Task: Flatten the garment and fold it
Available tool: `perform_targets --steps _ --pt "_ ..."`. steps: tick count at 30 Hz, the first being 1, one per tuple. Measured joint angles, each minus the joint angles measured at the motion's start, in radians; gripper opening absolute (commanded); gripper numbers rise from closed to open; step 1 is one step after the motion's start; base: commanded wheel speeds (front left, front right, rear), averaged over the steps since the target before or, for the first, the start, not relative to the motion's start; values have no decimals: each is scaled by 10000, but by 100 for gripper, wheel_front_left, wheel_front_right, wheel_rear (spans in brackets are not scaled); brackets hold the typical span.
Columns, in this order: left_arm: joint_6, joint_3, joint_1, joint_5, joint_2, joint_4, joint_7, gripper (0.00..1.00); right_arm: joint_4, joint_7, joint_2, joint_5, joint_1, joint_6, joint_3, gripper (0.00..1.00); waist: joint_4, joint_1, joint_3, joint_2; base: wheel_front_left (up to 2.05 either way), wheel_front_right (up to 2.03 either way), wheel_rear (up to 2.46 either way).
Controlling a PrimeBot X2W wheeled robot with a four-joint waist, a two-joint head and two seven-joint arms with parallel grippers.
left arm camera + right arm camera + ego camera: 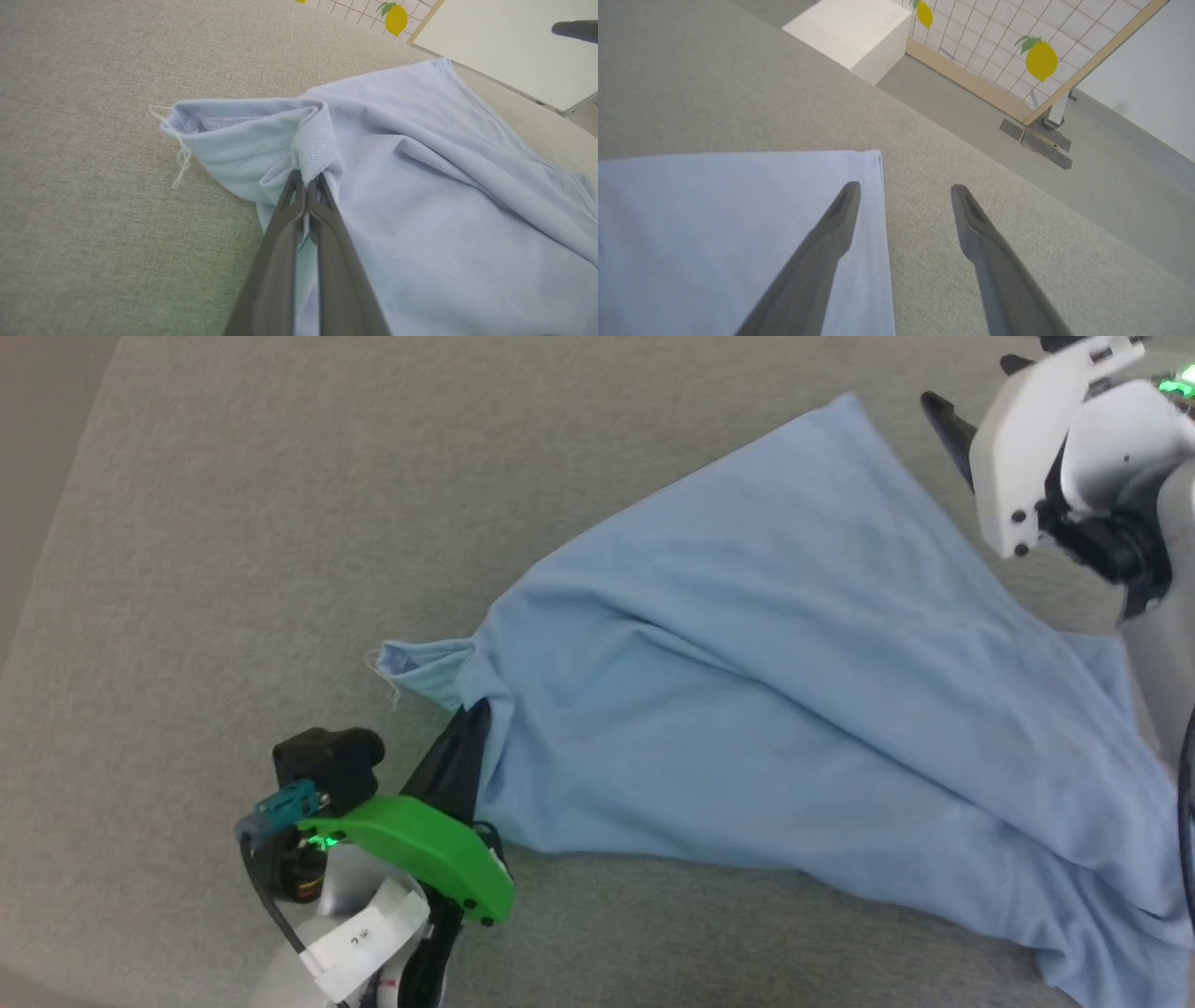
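Fabric of the garment (766, 709), a light blue knit shirt, lies rumpled in a diagonal swath across the grey-beige woven surface (233, 523). In the head view it runs from a narrow end left of centre down to the lower right edge, with long folds along it. The left gripper (308, 179) is clenched on a bunch of the cloth beside a sleeve opening (224, 126), its two dark fingers pressed together with the knit puckered between their tips. A loose white thread (180, 154) dangles from the sleeve's edge onto the surface. The right gripper (906, 191) has its fingers spread wide apart, grasping nothing. In the right wrist view one finger sits over the stitched hem near the hem corner (873, 156), the other over bare surface just beside that edge. Neither touches down. Beyond the surface stand a white box (854, 32) and a gridded screen (1017, 46) printed with lemons.
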Motion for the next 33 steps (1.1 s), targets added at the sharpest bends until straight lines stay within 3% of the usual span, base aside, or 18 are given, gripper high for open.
perform_targets --steps 8,21,22,23,24,28,33 --pt "-190 -194 -313 15 -320 71 -405 0 966 2834 -424 -234 -1608 0 1323 100 1044 0 1098 0 0 0 0" --pt "-251 -282 -409 13 -435 198 -704 0 646 5191 -823 255 -2611 -2 2217 100 1923 -1 2373 0 0 0 0" --pt "-276 -282 -433 13 -435 203 -711 0 587 5336 -863 299 -2659 -2 2209 37 1930 -1 2406 0 0 0 0" --pt "-282 -286 -463 13 -435 213 -732 0 512 5425 -886 339 -2671 -2 2148 4 1926 -1 2430 0 0 0 0" --pt "-282 -282 -476 13 -435 226 -734 0 466 5484 -888 407 -2661 -2 2086 0 1909 -1 2435 0 0 0 0" --pt "-282 -251 -477 13 -414 272 -746 0 280 5428 -842 479 -2455 0 1879 0 1787 -1 2375 0 0 0 0" --pt "-280 -174 -484 13 -328 351 -744 0 123 4619 -813 384 -2122 4 1430 0 1599 -1 2221 0 0 0 0"
